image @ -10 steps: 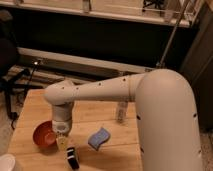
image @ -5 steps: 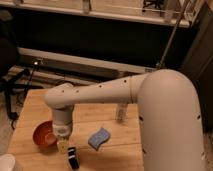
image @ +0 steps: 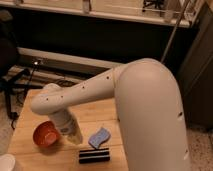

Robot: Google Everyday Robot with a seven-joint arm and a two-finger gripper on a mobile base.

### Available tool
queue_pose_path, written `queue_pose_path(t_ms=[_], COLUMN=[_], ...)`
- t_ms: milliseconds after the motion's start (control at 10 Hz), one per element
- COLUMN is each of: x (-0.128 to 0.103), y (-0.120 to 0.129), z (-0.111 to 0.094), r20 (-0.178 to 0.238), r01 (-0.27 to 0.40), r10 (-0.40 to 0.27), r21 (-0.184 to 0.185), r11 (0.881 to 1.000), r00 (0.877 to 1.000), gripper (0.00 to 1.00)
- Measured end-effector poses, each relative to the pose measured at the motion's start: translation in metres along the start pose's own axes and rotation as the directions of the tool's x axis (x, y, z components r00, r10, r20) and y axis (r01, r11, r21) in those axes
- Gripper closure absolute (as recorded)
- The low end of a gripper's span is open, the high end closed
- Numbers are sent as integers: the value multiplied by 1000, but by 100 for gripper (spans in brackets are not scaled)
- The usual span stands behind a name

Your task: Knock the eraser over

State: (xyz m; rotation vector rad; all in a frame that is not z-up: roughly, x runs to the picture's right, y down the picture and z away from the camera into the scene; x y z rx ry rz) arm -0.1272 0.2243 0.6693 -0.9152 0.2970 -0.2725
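The eraser [image: 94, 156], a black block with a pale stripe along its length, lies flat on the wooden table [image: 30, 147] near the front edge, just below the blue sponge [image: 100, 137]. My gripper [image: 74, 136] hangs from the white arm just left of the sponge, above and to the left of the eraser and apart from it.
A red bowl [image: 46, 134] sits on the table left of the gripper. A white round object [image: 7, 163] shows at the bottom left corner. My large white arm [image: 145, 110] covers the right side of the table. Dark chair legs [image: 10, 85] stand beyond the table's left edge.
The eraser stood on end under the gripper; now it lies flat, further right, below the sponge. The gripper has moved a little at about the same height and sits beside the sponge.
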Motion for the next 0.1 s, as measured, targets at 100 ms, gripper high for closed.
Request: queue_pose_path(t_ms=[100], x=[1], y=[-5], z=[-4], r20=[-15], r01=[-25], r10=[26], r21=[30], r11=[999], r00=[1000], gripper=[97])
